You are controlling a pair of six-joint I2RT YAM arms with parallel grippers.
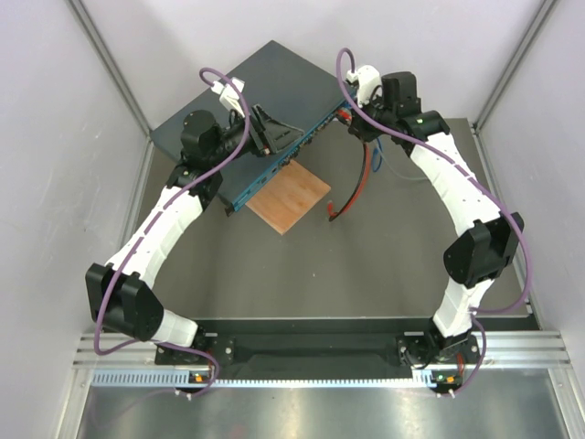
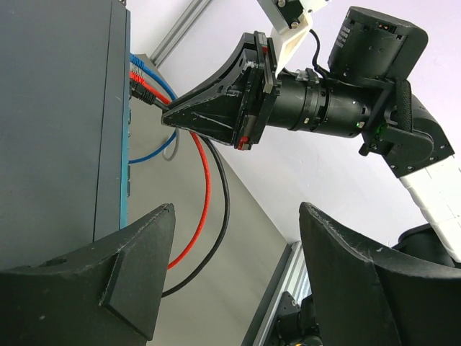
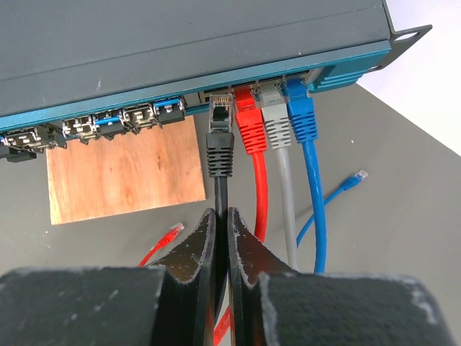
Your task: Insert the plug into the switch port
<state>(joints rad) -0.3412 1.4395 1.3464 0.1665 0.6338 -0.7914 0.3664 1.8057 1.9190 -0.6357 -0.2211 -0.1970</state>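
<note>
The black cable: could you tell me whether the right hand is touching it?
Touching. The right wrist view shows the right hand shut on the black cable, both fingers pressed against it.

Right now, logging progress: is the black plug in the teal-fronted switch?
Not seated: black plug shows its clear tip outside the switch port.

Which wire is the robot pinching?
The black cable: the right gripper is shut on it. The red cable, grey cable and blue cable beside it are plugged into the switch, unheld.
</note>
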